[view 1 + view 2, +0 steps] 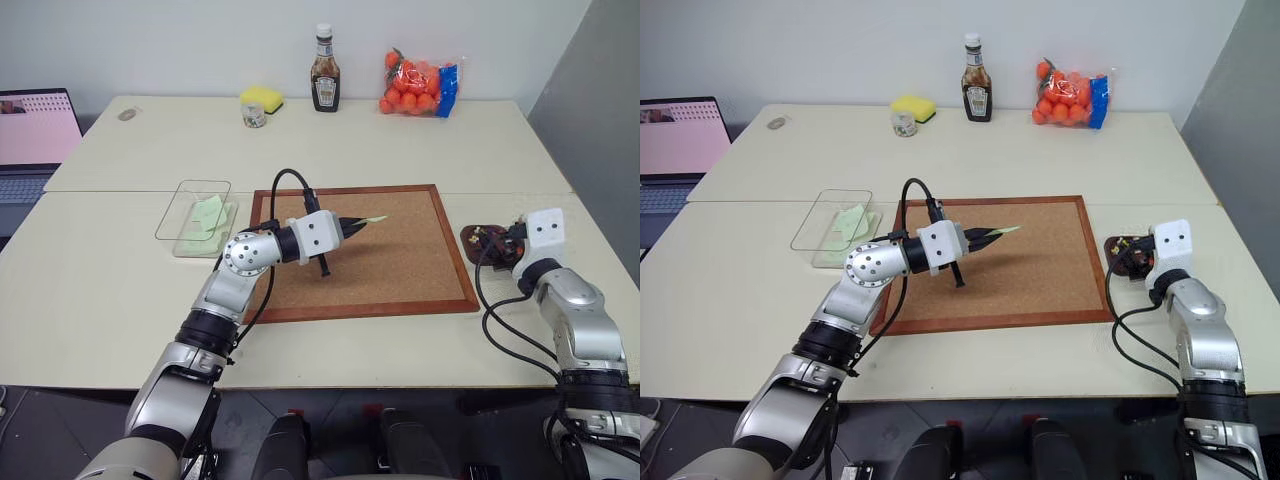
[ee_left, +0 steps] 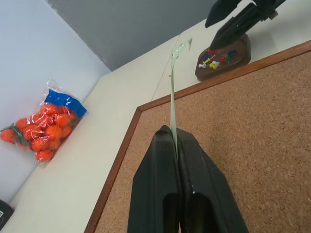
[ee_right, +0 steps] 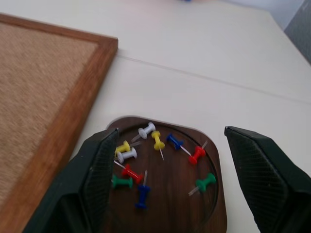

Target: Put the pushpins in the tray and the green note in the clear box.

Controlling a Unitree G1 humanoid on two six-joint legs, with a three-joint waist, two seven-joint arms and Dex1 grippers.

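Note:
My left gripper [image 1: 352, 226] is shut on the green note [image 1: 368, 219], held level above the corkboard; the left wrist view shows the note [image 2: 172, 92] edge-on, rising from between the closed fingers. The clear box [image 1: 170, 225] lies left of the board with pale green paper [image 1: 208, 215] in it. The brown tray [image 3: 170, 194] sits right of the board and holds several pushpins [image 3: 158, 141] in yellow, white, red, blue and green. My right gripper [image 3: 170, 138] hovers over the tray, open, with nothing between its fingers.
The wood-framed corkboard [image 1: 400, 260] fills the table's middle. Along the far edge stand a sauce bottle [image 1: 325, 75], a yellow sponge [image 1: 261, 98], a small jar [image 1: 253, 115] and a bag of oranges [image 1: 415, 85]. A laptop [image 1: 35, 130] sits far left.

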